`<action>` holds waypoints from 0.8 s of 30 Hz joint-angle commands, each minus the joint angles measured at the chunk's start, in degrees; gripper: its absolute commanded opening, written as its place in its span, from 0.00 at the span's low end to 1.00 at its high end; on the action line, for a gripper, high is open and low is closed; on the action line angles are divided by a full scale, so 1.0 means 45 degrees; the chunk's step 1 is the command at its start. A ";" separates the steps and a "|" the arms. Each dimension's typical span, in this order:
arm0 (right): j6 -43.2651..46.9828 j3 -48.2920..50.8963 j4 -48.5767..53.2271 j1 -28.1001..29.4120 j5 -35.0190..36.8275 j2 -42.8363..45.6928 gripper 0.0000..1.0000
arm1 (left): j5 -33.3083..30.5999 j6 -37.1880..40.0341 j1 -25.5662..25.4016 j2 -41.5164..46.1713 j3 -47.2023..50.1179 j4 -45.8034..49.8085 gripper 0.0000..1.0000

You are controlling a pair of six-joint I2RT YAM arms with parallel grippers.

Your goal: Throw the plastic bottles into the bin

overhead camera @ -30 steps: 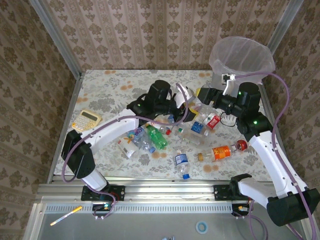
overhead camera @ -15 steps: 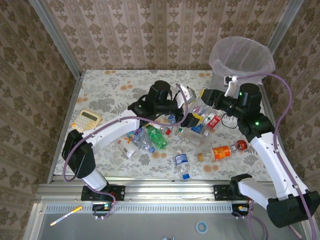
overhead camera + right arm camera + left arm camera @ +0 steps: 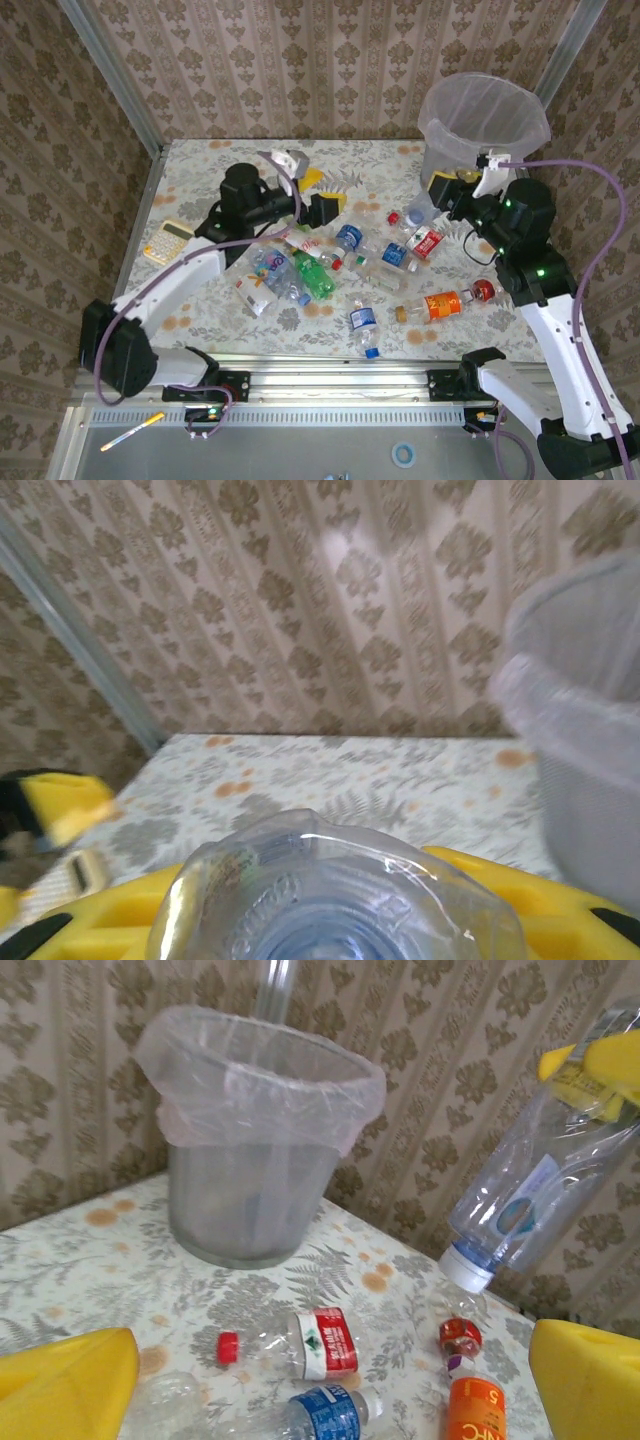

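Bottle of clear crinkled plastic in the grasp of the right gripper; left gripper wide open

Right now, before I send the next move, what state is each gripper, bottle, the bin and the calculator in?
left gripper: open, empty.
right gripper: shut on the clear plastic bottle.
clear plastic bottle: in the air, tilted cap-down, cap on.
round grey bag-lined bin: upright, top open.
orange plastic bottle with red cap: lying on its side, capped.
green plastic bottle: lying on its side.
yellow calculator: lying flat.
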State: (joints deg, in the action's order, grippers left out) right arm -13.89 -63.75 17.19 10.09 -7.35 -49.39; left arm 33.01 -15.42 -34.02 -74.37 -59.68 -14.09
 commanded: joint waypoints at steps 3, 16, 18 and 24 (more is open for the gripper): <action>0.3413 0.0581 -0.3458 -0.0079 0.1630 0.0758 0.38 | -0.2893 0.0411 0.0545 0.2031 0.1061 0.2071 1.00; 0.6987 0.1641 -1.0279 -0.0074 0.2410 0.0391 0.36 | -0.4401 -0.0555 0.2087 0.4599 0.2522 0.4033 1.00; 0.7188 0.1391 -1.0211 -0.0103 0.2435 0.0085 0.36 | -0.4544 -0.0591 0.2091 0.4718 0.2560 0.4266 1.00; 0.6648 0.0430 -0.9155 -0.0199 0.2371 -0.0909 0.36 | -0.4907 -0.0611 0.2145 0.5057 0.2526 0.4972 1.00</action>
State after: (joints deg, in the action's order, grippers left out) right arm 16.05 -58.76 -22.96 9.82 1.74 -52.51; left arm 12.49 -17.17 -24.64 -53.28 -48.38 5.85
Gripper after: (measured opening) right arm 0.490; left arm 0.997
